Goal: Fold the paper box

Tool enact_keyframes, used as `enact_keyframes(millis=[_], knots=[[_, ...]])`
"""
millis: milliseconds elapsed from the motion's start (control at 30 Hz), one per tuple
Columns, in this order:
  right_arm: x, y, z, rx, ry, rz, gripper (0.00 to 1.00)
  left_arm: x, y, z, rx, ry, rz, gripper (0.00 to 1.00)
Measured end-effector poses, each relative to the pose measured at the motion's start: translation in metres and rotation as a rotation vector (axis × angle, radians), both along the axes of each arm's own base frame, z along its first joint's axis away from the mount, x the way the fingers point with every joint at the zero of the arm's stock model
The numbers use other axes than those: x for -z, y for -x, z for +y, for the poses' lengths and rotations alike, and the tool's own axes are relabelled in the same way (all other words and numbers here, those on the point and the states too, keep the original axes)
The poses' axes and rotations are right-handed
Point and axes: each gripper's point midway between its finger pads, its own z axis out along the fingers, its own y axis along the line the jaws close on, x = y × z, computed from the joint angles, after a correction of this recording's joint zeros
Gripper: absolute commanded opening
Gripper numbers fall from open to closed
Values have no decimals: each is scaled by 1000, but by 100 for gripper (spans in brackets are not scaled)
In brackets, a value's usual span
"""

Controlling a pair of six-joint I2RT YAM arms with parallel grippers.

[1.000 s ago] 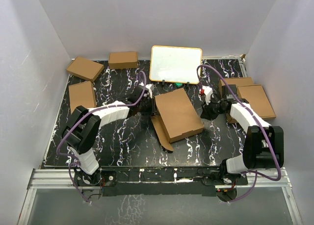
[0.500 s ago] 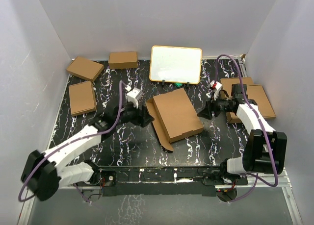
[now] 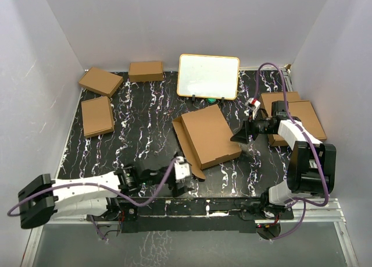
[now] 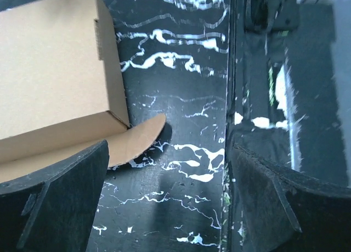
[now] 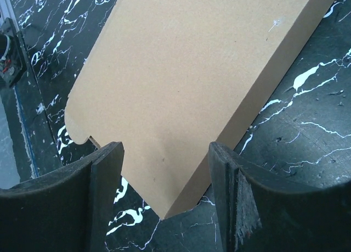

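paper box (image 3: 210,136): I read no print on its plain brown card.
white-faced board (image 3: 208,76), twelve o'clock: I read no writing there.
elsewhere: nothing legible to me.

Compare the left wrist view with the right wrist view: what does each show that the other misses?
Left wrist only: the left hand, open and empty, near a corner of the paper box, where a rounded flap lies out on the table. Right wrist only: the right hand, open, facing the box's broad top face. Both: the box and the black marbled table.
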Motion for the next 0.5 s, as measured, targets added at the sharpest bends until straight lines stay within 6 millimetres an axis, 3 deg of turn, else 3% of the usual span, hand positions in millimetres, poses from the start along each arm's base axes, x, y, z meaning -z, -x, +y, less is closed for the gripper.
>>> enact_keyframes(millis=[233, 500], knots=[[0, 0, 0, -1, -2, 0, 69, 56, -4, -13, 19, -194, -182, 90], [2, 0, 1, -2, -7, 11, 69, 82, -26, -23, -45, -265, -277, 84]])
